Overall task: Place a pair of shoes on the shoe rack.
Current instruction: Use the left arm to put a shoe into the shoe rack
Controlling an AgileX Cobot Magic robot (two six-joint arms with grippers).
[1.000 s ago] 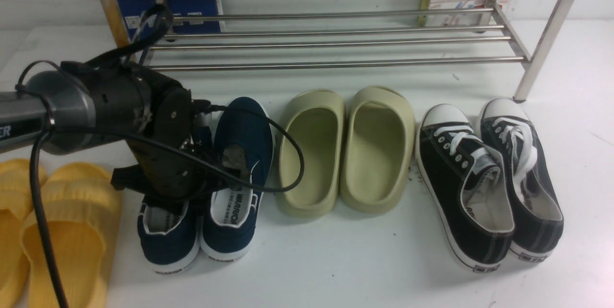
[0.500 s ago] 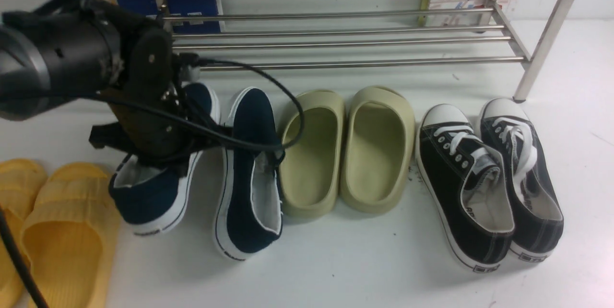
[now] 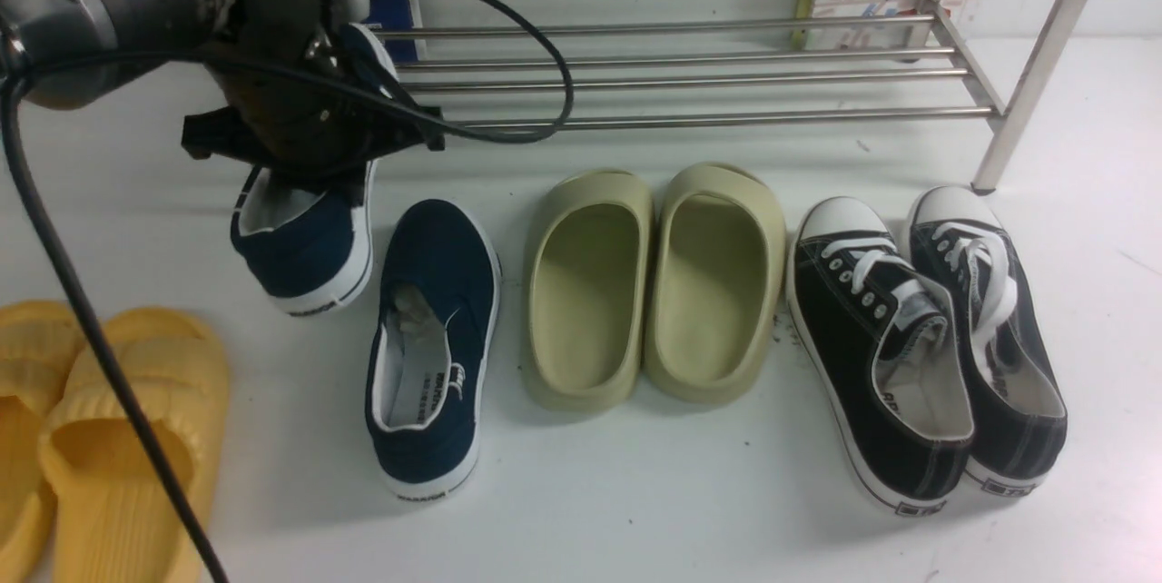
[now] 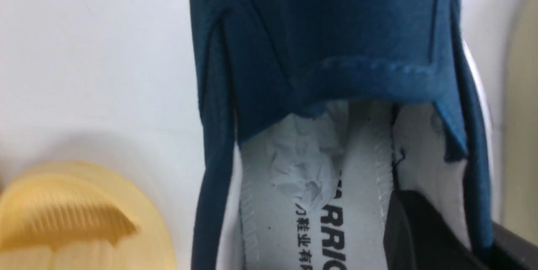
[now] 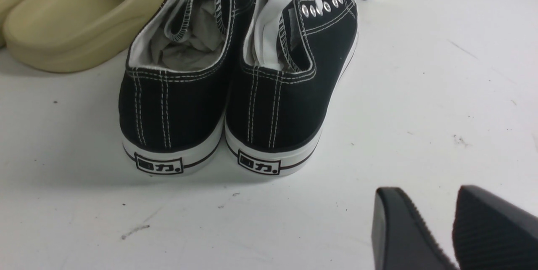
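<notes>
My left gripper [image 3: 307, 172] is shut on the side wall of a navy slip-on shoe [image 3: 304, 247] and holds it off the table, toe up, just in front of the steel shoe rack [image 3: 690, 74] at its left end. In the left wrist view one black finger [image 4: 410, 219] sits inside the shoe [image 4: 319, 30] and the other outside its wall. The matching navy shoe [image 3: 431, 338] lies flat on the table beside it. My right gripper [image 5: 428, 202] is open over bare table, behind the heels of the black sneakers [image 5: 235, 93].
Beige slippers [image 3: 654, 283] stand in the middle, black lace-up sneakers [image 3: 926, 338] to the right, yellow slippers [image 3: 109, 438] at the near left. The rack's right leg [image 3: 1026, 102] stands by the sneakers. A black cable [image 3: 536, 47] loops from my left wrist across the rack rails.
My left gripper closed on one navy shoe and lifted it up and back toward the rack. The other navy shoe tipped onto its side, then settled flat again, slightly turned.
</notes>
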